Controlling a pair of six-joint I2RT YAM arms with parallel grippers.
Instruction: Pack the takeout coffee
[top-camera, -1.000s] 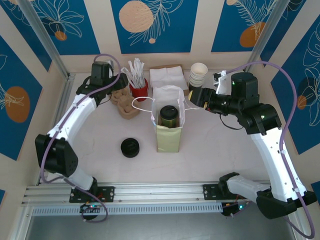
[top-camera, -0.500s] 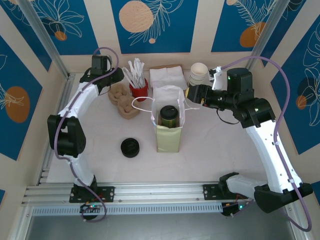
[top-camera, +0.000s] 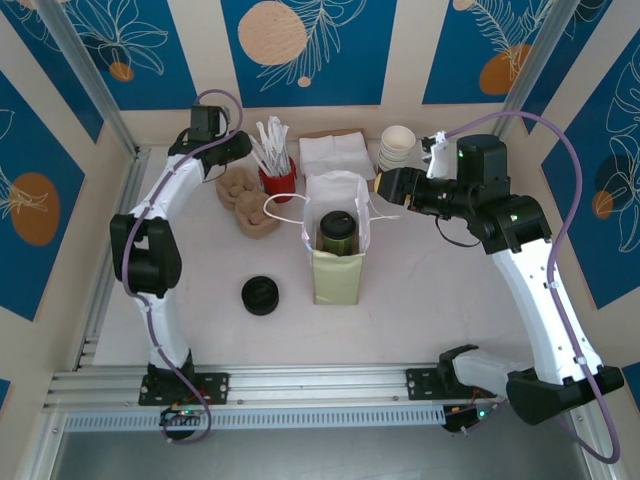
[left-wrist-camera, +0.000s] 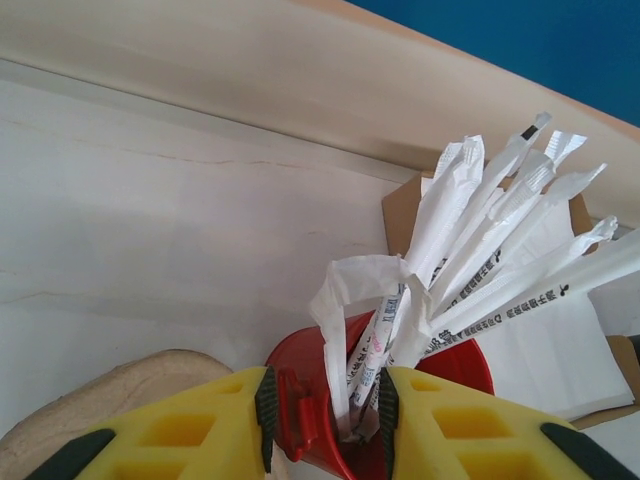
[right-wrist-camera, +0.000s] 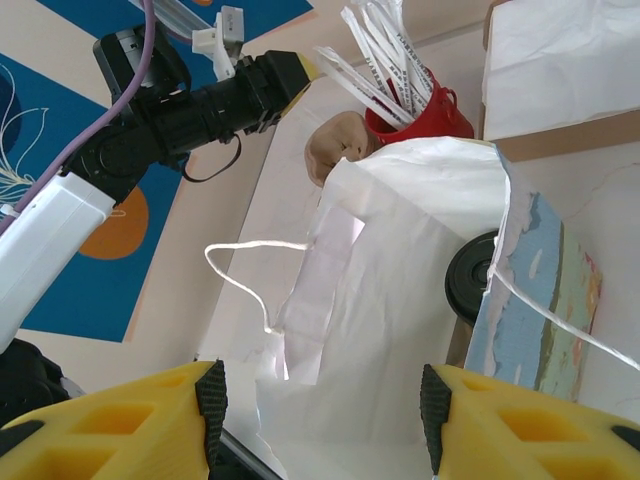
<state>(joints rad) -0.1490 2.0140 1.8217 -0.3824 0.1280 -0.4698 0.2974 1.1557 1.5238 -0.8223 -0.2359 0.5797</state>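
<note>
Where the paper bag (top-camera: 337, 280) stands open at the middle of the table (top-camera: 420, 290), the coffee cup (top-camera: 338, 231) sits upright inside it, black lid on.

Right gripper (top-camera: 383, 188): just beside the bag's right rim, fingers (right-wrist-camera: 150, 420) partly open, grasping nothing.

Left gripper (left-wrist-camera: 325, 400): at the back, over the red cup (left-wrist-camera: 320, 420) of paper-wrapped sticks (left-wrist-camera: 470, 250), its pads on either side of one wrapper and the cup's rim; whether they pinch it, I cannot tell.

Also on the table: a pile of black lids (top-camera: 261, 295) near the front left; brown cardboard trays (top-camera: 245, 200) beside the red cup; white napkins (top-camera: 331, 153) and a stack of cups (top-camera: 397, 148) at the back.
</note>
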